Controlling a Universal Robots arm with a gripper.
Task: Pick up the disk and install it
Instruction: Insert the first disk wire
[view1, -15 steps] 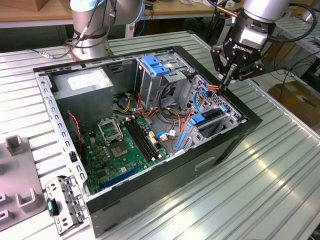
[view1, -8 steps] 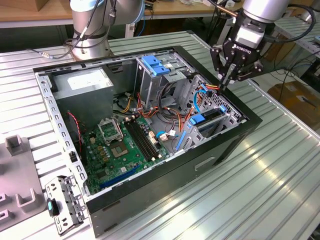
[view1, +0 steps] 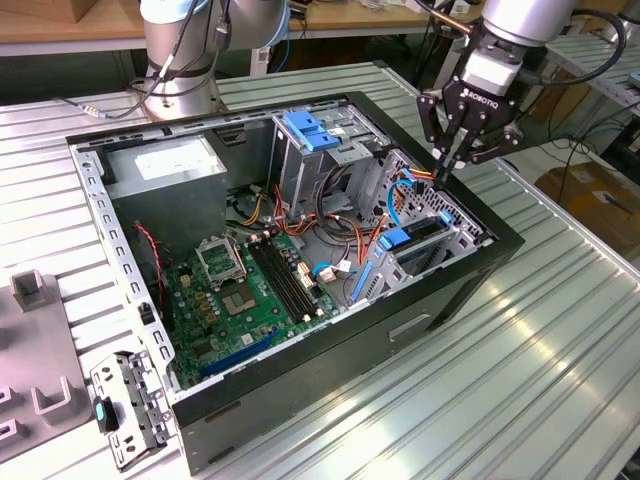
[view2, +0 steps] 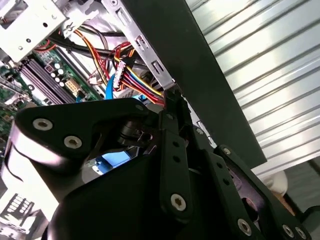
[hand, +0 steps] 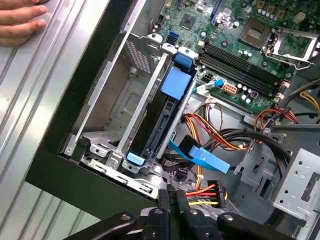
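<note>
An open black computer case (view1: 455, 290) lies on a ribbed metal table (view1: 560, 360), directly below the end effector; a green motherboard (view1: 245, 295) sits inside it, farther off, with its black memory slots (hand: 240, 67); a grey power supply (view1: 165, 165) lies farthest away; a metal cage with a blue handle (view1: 310, 130) stands beside; orange and yellow cables (hand: 207, 127) run nearest.

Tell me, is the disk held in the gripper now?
No, in the first wrist view the disk sits on edge in the case's bay, apart from the gripper.
</note>
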